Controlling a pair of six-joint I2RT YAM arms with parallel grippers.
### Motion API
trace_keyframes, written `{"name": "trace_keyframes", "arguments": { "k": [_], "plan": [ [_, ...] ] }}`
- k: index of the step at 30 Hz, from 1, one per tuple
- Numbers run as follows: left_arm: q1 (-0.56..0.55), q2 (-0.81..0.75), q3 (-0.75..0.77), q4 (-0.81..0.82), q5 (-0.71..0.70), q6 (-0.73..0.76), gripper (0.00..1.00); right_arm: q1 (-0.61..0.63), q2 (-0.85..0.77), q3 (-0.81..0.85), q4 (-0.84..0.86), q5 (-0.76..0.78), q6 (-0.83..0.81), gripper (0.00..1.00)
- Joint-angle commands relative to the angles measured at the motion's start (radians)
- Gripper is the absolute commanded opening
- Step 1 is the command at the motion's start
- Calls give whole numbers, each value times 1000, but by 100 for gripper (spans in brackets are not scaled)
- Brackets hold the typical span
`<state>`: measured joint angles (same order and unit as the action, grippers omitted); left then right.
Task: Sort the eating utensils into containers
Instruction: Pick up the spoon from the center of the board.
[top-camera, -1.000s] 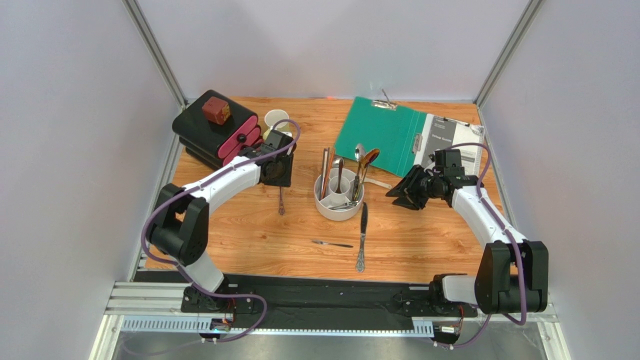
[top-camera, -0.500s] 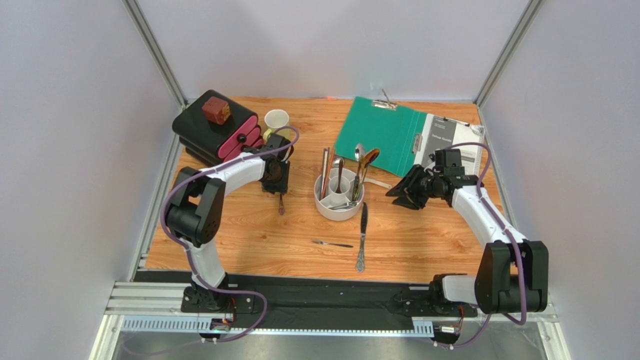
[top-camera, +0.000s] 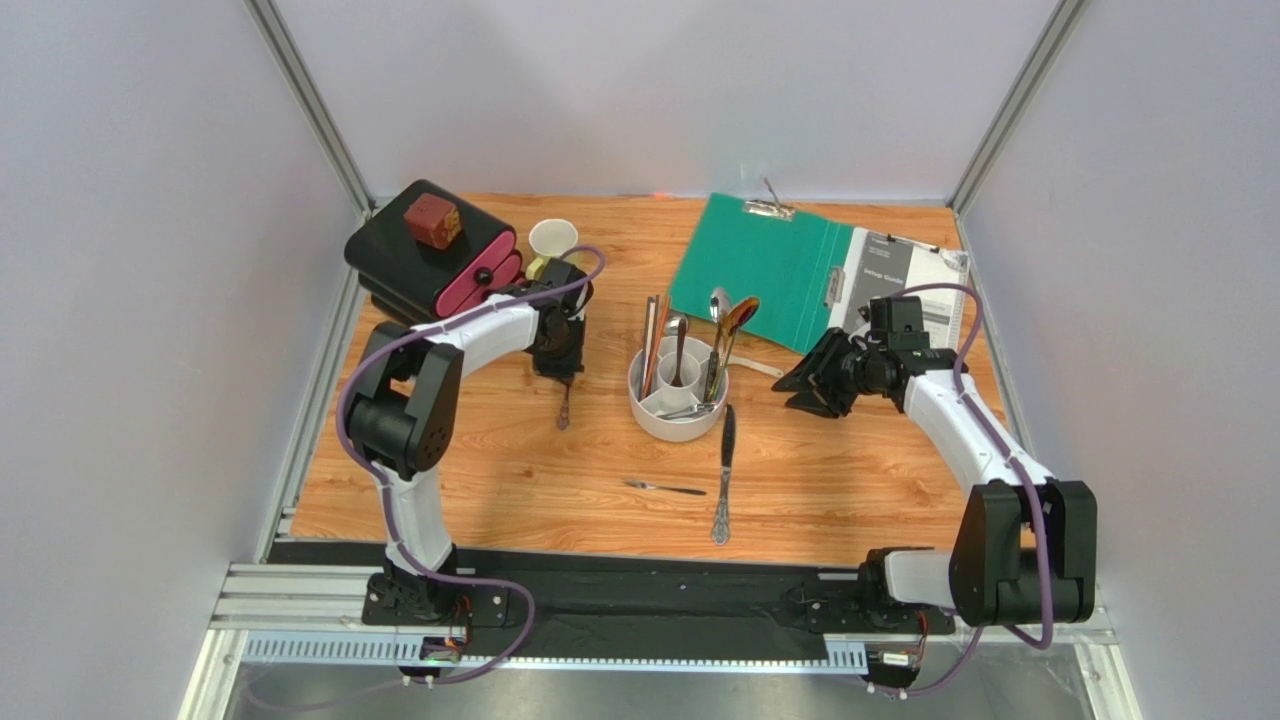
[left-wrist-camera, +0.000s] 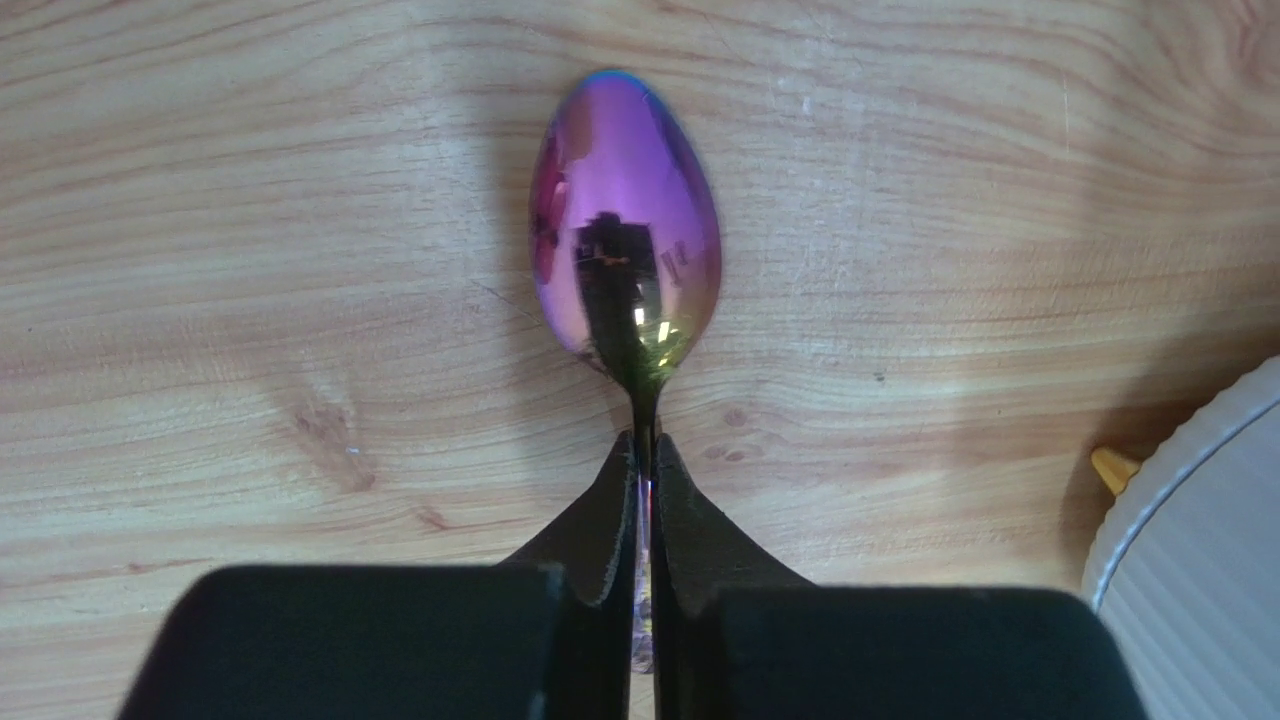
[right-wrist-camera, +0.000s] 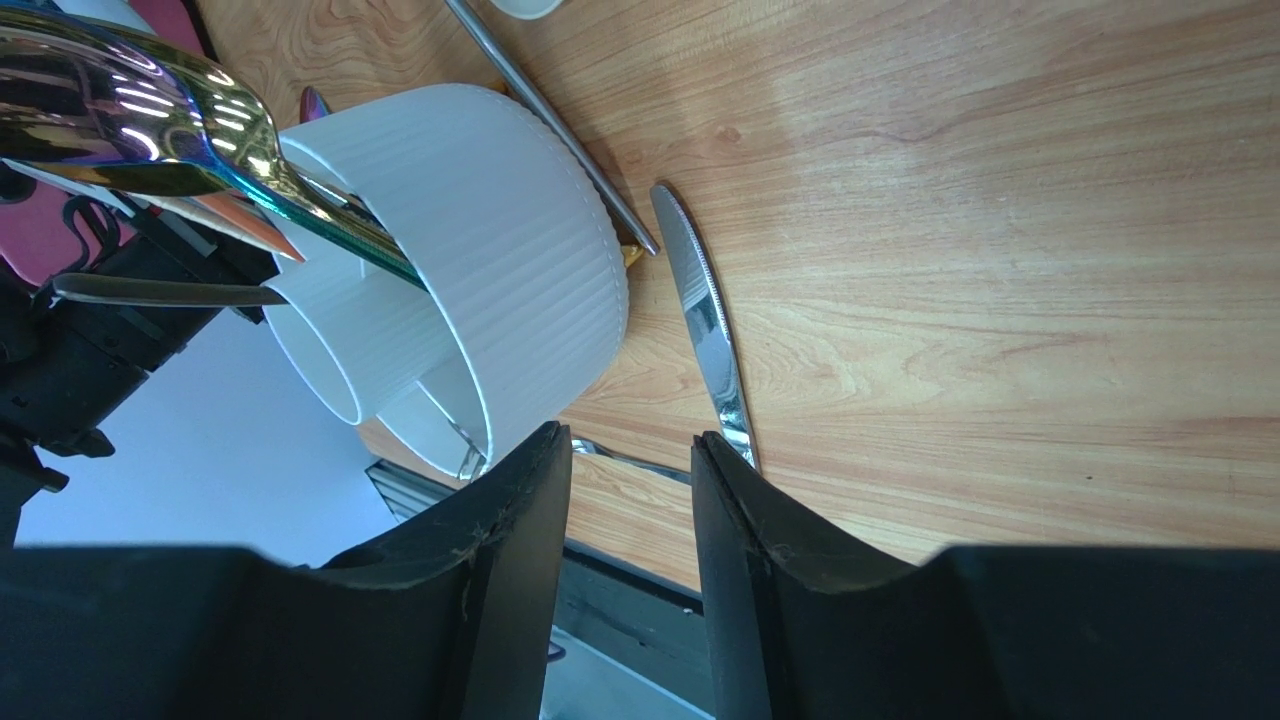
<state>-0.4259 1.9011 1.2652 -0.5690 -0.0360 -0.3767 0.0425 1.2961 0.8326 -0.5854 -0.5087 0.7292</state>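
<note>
The top external view looks down from high at 6 o'clock over the whole counter (top-camera: 496, 480). The left wrist view stares straight down, very close, at a purple spoon (left-wrist-camera: 627, 240). The right wrist view skims low toward 9 o'clock. All three share the white holder (right-wrist-camera: 496, 255).

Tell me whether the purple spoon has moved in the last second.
No. The purple spoon lies at the same spot left of the white holder, with the left gripper shut on it.
</note>
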Motion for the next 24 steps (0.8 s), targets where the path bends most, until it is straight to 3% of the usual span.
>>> {"name": "trace_keyframes", "arguments": {
  "k": [1, 11, 19, 24],
  "plan": [
    [3, -36, -42, -40, 56, -5, 0, 3, -29, 49, 9, 13, -1, 41],
    [3, -284, -190, -104, 140, -22, 0, 3, -156, 98, -85, 64, -22, 41],
    [3, -442, 32, -377, 364, -166, 0, 43, -256, 221, -148, 104, -68, 41],
    [3, -459, 138, -456, 622, -306, 0, 201, -267, 347, -197, 222, -163, 45]
  ]
}}
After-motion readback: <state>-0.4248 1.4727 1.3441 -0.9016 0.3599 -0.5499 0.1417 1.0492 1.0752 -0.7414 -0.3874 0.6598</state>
